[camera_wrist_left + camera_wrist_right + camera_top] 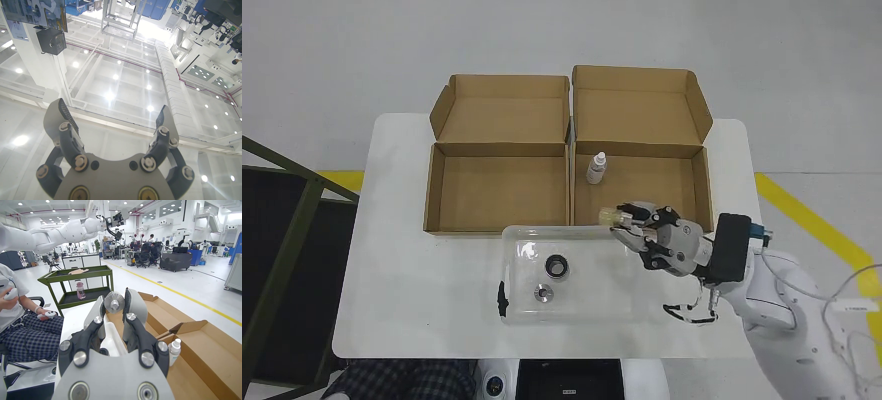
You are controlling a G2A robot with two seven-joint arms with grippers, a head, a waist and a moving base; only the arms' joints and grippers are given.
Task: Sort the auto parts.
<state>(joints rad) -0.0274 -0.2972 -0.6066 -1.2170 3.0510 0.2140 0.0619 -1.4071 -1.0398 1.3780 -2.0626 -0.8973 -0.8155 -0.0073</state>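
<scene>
My right gripper (627, 228) is shut on a clear cylindrical part (610, 215) with a metal centre (114, 303). It holds the part above the far right rim of the clear plastic bin (572, 232), next to the right cardboard box (667, 180). A black ring (558, 267) and a round metal part (542, 294) lie in the bin. A white spray bottle (596, 168) stands in the right box. The left cardboard box (497, 195) has nothing in it. My left gripper (113, 108) is open, raised high and pointing at the ceiling.
A small black piece (501, 298) sits at the bin's left rim. The two boxes stand side by side at the back of the white table (412, 290), flaps open. A green cart (75, 283) stands beside the table on the left.
</scene>
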